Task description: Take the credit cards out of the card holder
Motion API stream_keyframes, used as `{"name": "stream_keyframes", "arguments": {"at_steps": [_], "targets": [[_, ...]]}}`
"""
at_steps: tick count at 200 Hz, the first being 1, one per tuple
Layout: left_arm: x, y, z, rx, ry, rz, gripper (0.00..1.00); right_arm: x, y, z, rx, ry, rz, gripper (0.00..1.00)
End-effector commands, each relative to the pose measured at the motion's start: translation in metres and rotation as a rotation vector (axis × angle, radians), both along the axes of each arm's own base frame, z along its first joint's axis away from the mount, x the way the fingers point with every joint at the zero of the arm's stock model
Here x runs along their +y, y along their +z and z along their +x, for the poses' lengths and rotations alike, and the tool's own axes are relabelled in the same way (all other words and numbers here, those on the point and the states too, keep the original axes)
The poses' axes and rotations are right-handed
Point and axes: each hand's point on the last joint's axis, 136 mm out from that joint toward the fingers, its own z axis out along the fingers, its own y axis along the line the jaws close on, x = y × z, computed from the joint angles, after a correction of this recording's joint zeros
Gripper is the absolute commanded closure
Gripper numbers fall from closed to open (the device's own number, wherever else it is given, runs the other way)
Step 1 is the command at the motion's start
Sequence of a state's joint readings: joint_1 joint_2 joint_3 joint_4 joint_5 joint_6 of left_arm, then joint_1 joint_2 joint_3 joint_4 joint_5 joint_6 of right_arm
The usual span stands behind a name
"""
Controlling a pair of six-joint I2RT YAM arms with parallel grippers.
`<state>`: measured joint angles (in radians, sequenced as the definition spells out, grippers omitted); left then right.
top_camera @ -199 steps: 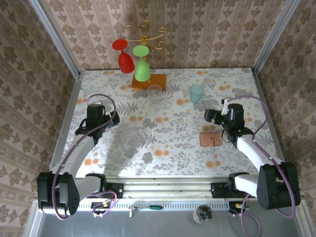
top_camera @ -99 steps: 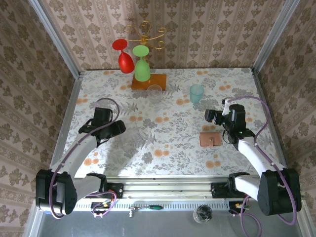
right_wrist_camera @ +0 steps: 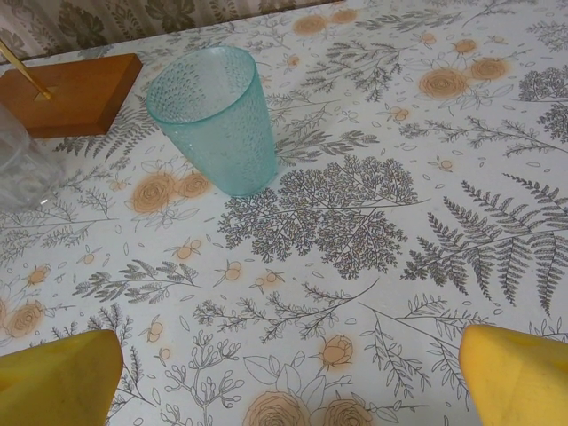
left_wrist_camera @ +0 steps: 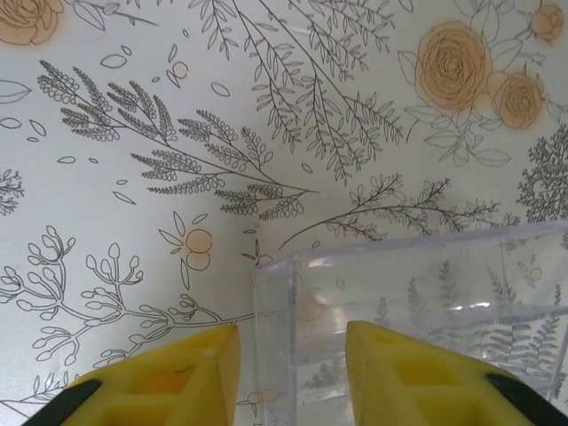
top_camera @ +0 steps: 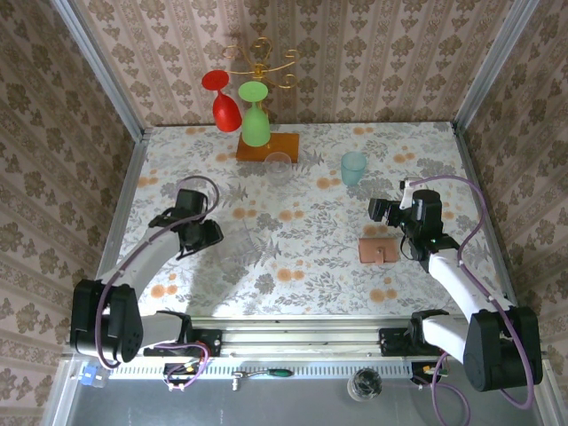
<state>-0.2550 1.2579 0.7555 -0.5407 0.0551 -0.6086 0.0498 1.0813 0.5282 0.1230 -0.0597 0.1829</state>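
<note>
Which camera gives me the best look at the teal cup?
The right wrist view: the teal cup stands close and upright there, with its dimpled wall and open rim clear. The top external view shows it small, from above, with little surface detail.

This is a robot test booth dressed up like a home. 3 walls [top_camera: 373, 62] with brown flowery paper and metal posts [top_camera: 98, 67] stand around a table [top_camera: 302, 266] with a flower cloth. A far rack [top_camera: 257, 55] holds a red glass [top_camera: 219, 98] and a green glass [top_camera: 256, 124], and the left arm [top_camera: 146, 257] and right arm [top_camera: 457, 275] are bolted to a rail [top_camera: 302, 335] at the near edge.
</note>
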Motion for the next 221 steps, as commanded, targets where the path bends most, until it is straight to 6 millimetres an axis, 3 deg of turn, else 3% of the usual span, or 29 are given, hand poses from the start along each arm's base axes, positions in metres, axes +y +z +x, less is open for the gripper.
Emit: {"name": "stream_keyframes", "arguments": {"at_steps": [1,39,153,221], "targets": [[0.003,0.007,0.007,-0.003,0.017,0.027,0.67,0.002,0.0,-0.004,-0.007,0.011,-0.003,0.02],[0.005,0.004,0.012,0.033,0.023,0.054,0.77,0.002,0.001,-0.003,-0.008,0.011,-0.002,0.02],[0.001,-0.008,0.008,0.068,0.022,0.053,0.83,0.006,0.001,-0.003,-0.01,0.022,0.004,0.02],[-0.006,0.0,0.012,0.061,0.007,0.062,0.92,0.006,0.001,-0.002,-0.009,0.021,0.003,0.02]]}}
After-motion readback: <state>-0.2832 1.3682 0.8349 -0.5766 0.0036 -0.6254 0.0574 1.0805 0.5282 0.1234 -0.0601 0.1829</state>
